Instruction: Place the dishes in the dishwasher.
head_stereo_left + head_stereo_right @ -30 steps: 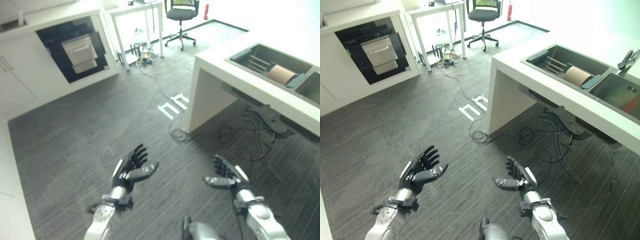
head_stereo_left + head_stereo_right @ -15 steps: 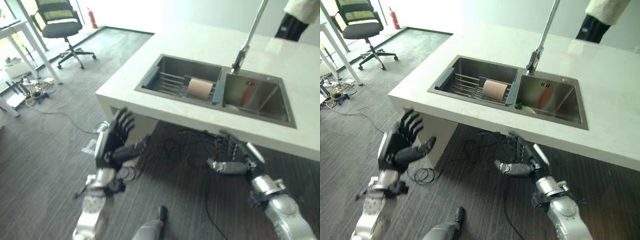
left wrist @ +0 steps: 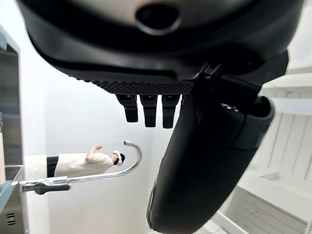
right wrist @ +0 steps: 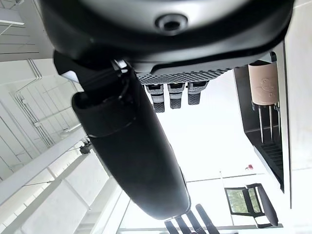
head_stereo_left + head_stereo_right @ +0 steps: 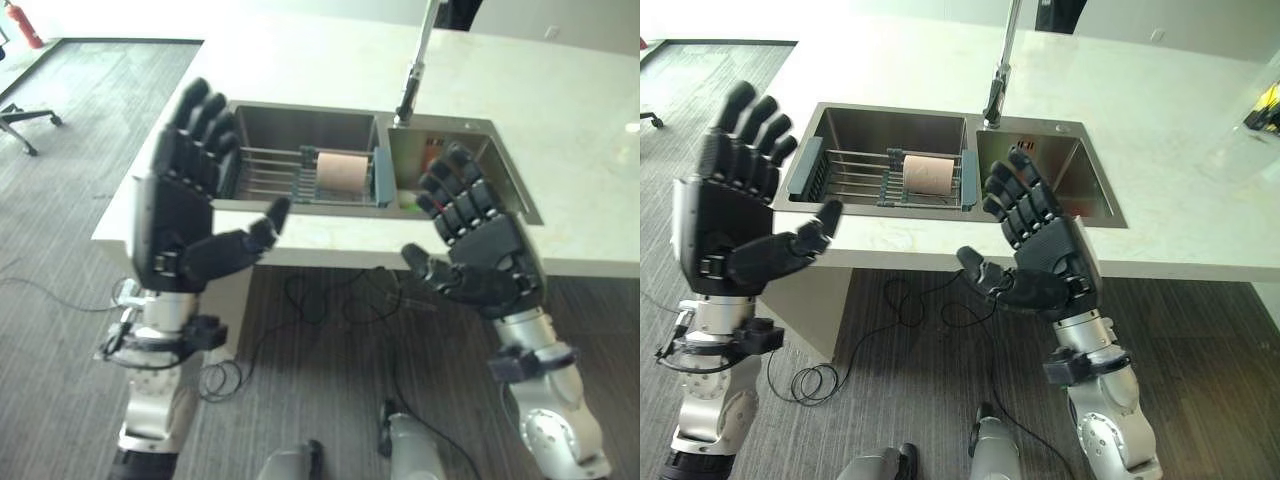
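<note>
Both hands were raised, palms facing each other, before the near edge of the white counter [image 5: 1200, 170]; the left hand [image 5: 178, 215] and right hand [image 5: 487, 255] had fingers spread and held nothing. A beige cup [image 5: 931, 174] lay on its side on the rack [image 5: 855, 176] in the sink's left basin [image 5: 890, 130], beside the tap [image 5: 1002, 60].

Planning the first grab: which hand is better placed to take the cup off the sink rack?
Probably the right hand: open, raised closest to the cup lying on the rack. The left hand, also open, is off beyond the rack's far end.
</note>
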Robot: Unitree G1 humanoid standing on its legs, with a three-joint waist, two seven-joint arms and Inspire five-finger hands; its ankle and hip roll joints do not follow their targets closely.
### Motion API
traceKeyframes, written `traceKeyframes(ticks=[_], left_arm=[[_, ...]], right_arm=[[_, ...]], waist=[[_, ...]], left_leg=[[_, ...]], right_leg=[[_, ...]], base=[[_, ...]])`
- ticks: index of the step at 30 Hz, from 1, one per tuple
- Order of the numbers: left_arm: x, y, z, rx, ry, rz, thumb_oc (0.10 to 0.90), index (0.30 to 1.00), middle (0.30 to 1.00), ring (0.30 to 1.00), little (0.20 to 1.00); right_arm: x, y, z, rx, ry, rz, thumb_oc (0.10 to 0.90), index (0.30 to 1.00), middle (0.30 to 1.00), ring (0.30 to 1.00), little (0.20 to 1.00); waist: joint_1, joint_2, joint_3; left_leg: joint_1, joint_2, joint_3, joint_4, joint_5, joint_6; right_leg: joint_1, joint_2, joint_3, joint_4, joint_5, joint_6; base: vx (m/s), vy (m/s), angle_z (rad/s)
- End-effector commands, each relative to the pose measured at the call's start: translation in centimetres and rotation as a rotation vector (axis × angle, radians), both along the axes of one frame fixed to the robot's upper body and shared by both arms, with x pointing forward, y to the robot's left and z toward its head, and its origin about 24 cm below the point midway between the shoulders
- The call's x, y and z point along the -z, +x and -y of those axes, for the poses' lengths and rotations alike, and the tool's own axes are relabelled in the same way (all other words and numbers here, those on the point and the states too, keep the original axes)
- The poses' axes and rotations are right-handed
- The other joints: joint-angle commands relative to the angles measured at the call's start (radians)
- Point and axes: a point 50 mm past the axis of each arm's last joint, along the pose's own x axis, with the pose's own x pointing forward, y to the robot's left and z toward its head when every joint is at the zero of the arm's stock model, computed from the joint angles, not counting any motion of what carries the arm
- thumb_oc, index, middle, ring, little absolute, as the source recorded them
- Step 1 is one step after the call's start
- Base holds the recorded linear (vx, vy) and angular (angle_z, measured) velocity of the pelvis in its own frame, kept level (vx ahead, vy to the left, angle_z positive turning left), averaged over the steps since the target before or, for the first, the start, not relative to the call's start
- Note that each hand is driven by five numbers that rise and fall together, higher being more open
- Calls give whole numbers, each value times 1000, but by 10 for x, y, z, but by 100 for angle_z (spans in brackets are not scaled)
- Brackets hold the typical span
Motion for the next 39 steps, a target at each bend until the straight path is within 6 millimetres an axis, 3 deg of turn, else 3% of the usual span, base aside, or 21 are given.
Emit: traceKeyframes(ticks=[1, 2, 4, 5, 6, 7, 8, 10, 12, 13, 19, 20, 22, 25, 27, 29, 34, 36, 39], left_arm=[[-26, -15, 0, 33, -86, 154, 800, 900, 900, 900, 900], [-22, -16, -3, 30, -108, 135, 800, 900, 900, 900, 900], [-13, -19, -5, 30, -140, 92, 800, 900, 900, 900, 900], [-7, -20, -4, 40, -161, 66, 800, 900, 900, 900, 900], [2, -18, -4, 56, -193, 22, 800, 900, 900, 900, 900], [7, -19, -7, 29, -210, 16, 800, 900, 900, 900, 900], [9, -21, -10, -25, -193, 30, 800, 900, 900, 900, 900], [9, -22, -14, -67, -184, 31, 800, 900, 900, 900, 900], [10, -22, -17, -84, -201, 30, 800, 900, 900, 900, 900], [9, -20, -18, -63, -215, 28, 800, 900, 900, 900, 900], [0, -19, -18, -51, -137, 53, 800, 900, 900, 900, 900], [-4, -17, -16, -32, -127, 61, 800, 900, 900, 900, 900], [-5, -14, -16, -4, -137, 40, 800, 900, 900, 900, 900], [-3, -12, -9, 36, -94, 26, 800, 900, 900, 900, 900], [-6, -8, -5, 68, -59, 11, 800, 900, 900, 900, 900], [-12, -6, -4, 93, -32, 29, 800, 900, 900, 900, 900], [-12, -1, 10, 115, 97, -6, 800, 900, 900, 900, 900], [-9, 0, 8, 60, 221, -52, 800, 900, 900, 900, 900], [-5, 2, -1, 95, 213, -121, 800, 900, 900, 900, 900]], right_arm=[[-27, 4, 14, 117, -9, 143, 800, 900, 900, 900, 900], [-25, 3, 16, 119, -8, 131, 800, 900, 900, 900, 900], [-19, -3, 20, 128, -27, 108, 800, 900, 900, 900, 900], [-15, -4, 21, 124, -40, 96, 800, 900, 900, 900, 900], [-10, -4, 20, 141, -76, 88, 800, 900, 900, 900, 900], [-8, 1, 23, 176, -71, 58, 800, 900, 900, 900, 900], [-7, 4, 23, 181, -56, 45, 800, 900, 900, 900, 900], [-7, 3, 23, 172, -56, 43, 800, 900, 900, 900, 900], [-9, 2, 23, 173, -63, 43, 800, 900, 900, 900, 900], [-12, 4, 24, 196, -72, 52, 800, 900, 900, 900, 900], [-7, -5, 28, 210, -28, 29, 800, 900, 900, 900, 900], [-4, -4, 26, 221, -8, 11, 800, 900, 900, 900, 900], [-2, 0, 24, 211, 52, -17, 800, 900, 900, 900, 900], [1, 1, 14, 184, 102, -18, 800, 900, 900, 900, 900], [1, 6, 6, 140, 112, -27, 800, 900, 900, 900, 900], [-2, 14, -1, 56, 175, -32, 800, 900, 900, 900, 900], [-8, 12, 6, 90, 146, 5, 800, 900, 900, 900, 900], [-8, 13, 8, 71, 121, -28, 800, 900, 900, 900, 900], [-7, 13, 9, 57, 93, -39, 800, 900, 900, 900, 900]], waist=[[-10, 7, -103], [-15, 8, -109], [-16, -5, -118], [-7, -21, -103], [10, -25, -81], [20, -20, -70], [27, 7, -64], [39, 45, -64], [48, 63, -68], [69, 69, -73], [81, 57, -114], [96, 47, -122], [110, 39, -127], [101, 39, -123], [97, 37, -109], [91, 37, -90], [83, 32, -108], [84, 39, -123], [86, 52, -131]], left_leg=[[148, 75, 18, -117, -24, -73], [175, 78, 20, -117, 0, -84], [232, 86, 54, -107, 176, -122], [192, 83, 60, -3, 228, -136], [56, 94, 71, 114, 247, -132], [53, 117, 94, -6, 230, -119], [41, 148, 86, -117, 211, -123], [-73, 175, 0, -117, 179, -139], [-132, 187, -49, -117, 212, -155], [-172, 198, -52, -117, 216, -159], [-149, 169, -47, -117, 174, -136], [-144, 154, -48, -117, 167, -123], [-137, 139, -50, -117, 160, -107], [-107, 111, -65, -117, 145, -75], [-83, 119, -43, -117, 133, -86], [-67, 131, -27, -117, 116, -92], [-71, 149, -11, -117, 107, -99], [-65, 159, -4, -117, 104, -110], [-64, 168, -3, -117, 104, -118]], right_leg=[[73, 39, -37, -39, 25, 12], [76, 44, -36, -39, 20, 3], [99, 40, -39, -39, -3, -23], [125, 31, -35, -39, -13, -41], [172, 32, -33, -39, -33, -58], [197, 44, -11, -39, -51, -50], [214, 73, 20, -39, -69, -35], [232, 112, 65, -39, -91, -25], [252, 130, 92, -39, -113, -28], [287, 110, 91, -39, -145, -19], [326, 22, 55, -39, -151, 39], [339, -11, 21, -39, -141, 55], [366, -32, -14, -39, -133, 65], [373, -20, -27, -39, -43, 62], [271, -20, -59, -39, -70, 55], [198, -29, -50, -39, -22, 54], [185, -14, -23, -39, -57, 49], [185, -6, -20, -39, -73, 44], [186, -1, -19, -39, -84, 41]], base=[[520, -299, 46], [474, -250, 28], [295, -204, 8], [337, -256, 0], [391, -117, 9], [485, 131, -20], [438, 324, -45], [321, 321, -50], [316, 331, -45], [309, 415, -84], [226, 306, -39], [188, 240, 25], [175, 206, 26], [145, 134, 17], [31, -23, 22], [13, -130, -9], [59, -120, -4], [90, -105, -5], [34, -55, -10]])
